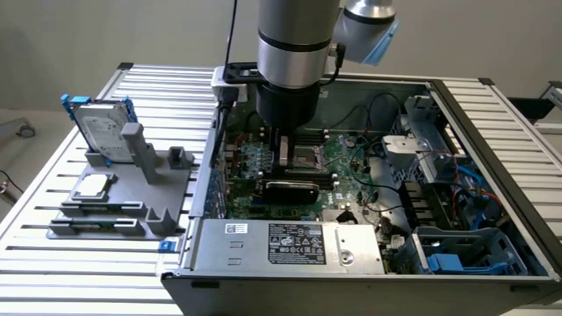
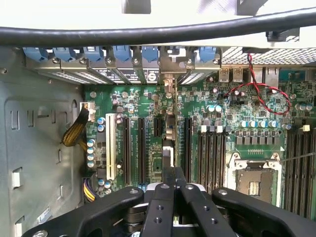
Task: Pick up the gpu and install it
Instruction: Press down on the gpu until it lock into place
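Jaws clenched on the thin green gpu card (image 2: 170, 131) — the black gripper (image 2: 174, 173) pinches its upper edge, down inside the open grey computer case (image 1: 351, 289). The card stands on edge over the long black expansion slots (image 2: 141, 148) of the green motherboard (image 2: 148, 98). Its silver bracket end meets the case wall with the row of blue clips (image 2: 121, 53). In the exterior view the black rounded cooler (image 1: 290, 191) sits right under the gripper. Fully seated? Can't tell. Near the slatted metal desk's (image 1: 52, 263) edge on the exterior view's left, a silver hard drive with blue frame (image 1: 99, 128) and a small square silver chip (image 1: 94, 186) rest in a grey holder (image 1: 131, 204).
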Controlling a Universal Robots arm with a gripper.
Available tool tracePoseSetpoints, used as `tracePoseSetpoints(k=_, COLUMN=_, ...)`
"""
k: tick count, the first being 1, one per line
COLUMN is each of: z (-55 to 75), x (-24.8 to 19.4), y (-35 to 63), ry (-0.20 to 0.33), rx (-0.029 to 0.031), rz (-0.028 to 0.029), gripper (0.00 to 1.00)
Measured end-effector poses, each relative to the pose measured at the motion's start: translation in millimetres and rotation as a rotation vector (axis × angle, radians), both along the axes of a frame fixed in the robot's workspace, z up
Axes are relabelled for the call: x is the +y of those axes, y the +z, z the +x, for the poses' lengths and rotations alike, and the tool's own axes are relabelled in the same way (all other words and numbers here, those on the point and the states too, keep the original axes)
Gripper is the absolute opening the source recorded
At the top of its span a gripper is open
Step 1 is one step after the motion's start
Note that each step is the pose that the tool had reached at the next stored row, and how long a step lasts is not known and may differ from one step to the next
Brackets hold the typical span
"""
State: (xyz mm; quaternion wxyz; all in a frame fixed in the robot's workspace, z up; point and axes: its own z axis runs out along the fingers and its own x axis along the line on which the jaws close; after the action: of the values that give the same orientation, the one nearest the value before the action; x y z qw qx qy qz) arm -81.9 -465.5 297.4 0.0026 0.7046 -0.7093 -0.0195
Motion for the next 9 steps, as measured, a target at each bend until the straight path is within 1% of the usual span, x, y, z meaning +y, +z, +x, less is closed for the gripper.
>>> tracePoseSetpoints(k=9, z=0.0, x=0.0, y=0.0, ry=0.000, rx=0.0000, rz=0.0000, gripper=0.11)
